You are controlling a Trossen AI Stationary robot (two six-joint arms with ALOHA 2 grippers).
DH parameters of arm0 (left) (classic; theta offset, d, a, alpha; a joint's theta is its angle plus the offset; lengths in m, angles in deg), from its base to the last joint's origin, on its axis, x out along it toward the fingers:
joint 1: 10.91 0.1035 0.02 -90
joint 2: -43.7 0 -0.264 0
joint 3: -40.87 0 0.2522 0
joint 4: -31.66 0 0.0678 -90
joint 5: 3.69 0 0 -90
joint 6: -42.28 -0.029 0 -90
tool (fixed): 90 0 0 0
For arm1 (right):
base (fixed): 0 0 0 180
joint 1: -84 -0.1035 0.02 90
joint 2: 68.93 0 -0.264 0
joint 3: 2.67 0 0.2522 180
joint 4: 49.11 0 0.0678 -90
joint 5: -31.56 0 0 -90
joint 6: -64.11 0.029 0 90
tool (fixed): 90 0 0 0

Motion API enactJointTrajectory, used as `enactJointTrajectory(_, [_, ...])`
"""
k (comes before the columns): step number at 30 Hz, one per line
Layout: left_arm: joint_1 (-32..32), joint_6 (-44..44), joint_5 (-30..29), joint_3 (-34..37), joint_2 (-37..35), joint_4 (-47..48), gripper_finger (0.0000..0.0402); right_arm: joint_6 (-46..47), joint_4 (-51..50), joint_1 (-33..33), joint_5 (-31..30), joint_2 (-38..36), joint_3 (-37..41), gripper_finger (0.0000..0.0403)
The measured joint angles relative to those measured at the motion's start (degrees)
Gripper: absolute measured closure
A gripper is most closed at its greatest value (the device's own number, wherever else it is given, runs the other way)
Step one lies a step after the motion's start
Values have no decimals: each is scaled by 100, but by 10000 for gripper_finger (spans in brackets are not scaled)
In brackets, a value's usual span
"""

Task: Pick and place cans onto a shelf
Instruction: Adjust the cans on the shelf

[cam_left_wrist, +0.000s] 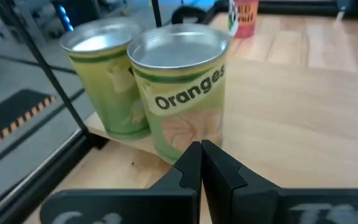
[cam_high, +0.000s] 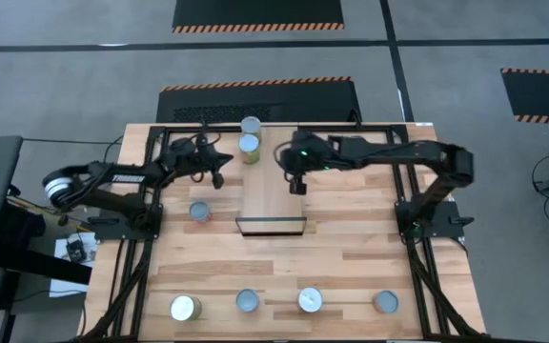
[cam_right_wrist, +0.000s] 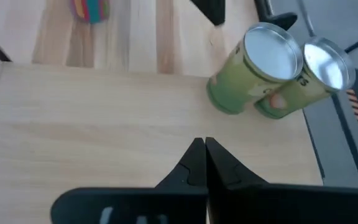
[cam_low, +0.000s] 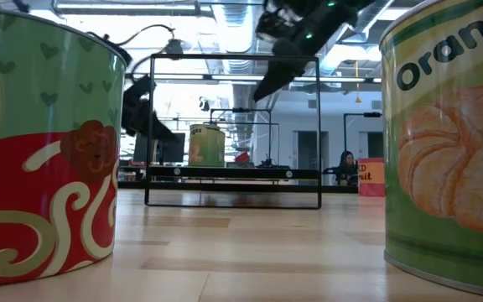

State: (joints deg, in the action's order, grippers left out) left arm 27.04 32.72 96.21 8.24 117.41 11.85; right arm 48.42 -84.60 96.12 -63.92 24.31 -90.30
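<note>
The shelf (cam_high: 271,202) lies at the centre of the tabletop (cam_high: 351,257) in the high view, its dark front edge toward the lower part of the frame. Two yellow-green cans (cam_high: 249,145) stand touching one another at the shelf's far end, upper centre of the frame; the nearer one reads "Oranges" (cam_left_wrist: 182,93).

The left pincer (cam_high: 219,164) is clenched and empty, positioned just left of these two cans, at about their height. The right pincer (cam_high: 297,185) is likewise clenched and empty, above the shelf's upper right part, to the right of the cans.

One can (cam_high: 199,211) stands left of the shelf. Four further cans line the lower edge of the frame: white-topped (cam_high: 185,308), grey-topped (cam_high: 247,301), white-topped (cam_high: 310,300), and red-sided (cam_high: 384,302).
</note>
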Motion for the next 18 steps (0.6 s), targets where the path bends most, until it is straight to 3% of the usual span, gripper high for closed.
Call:
enactJointTrajectory(8, [3, 195, -318, -562, 940, -32, 401, 226, 466, -444, -663, -861, 875, 398])
enactJointTrajectory(18, [-67, 255, -270, -935, 1405, -26, 402, 237, 482, -738, -955, -942, 901, 396])
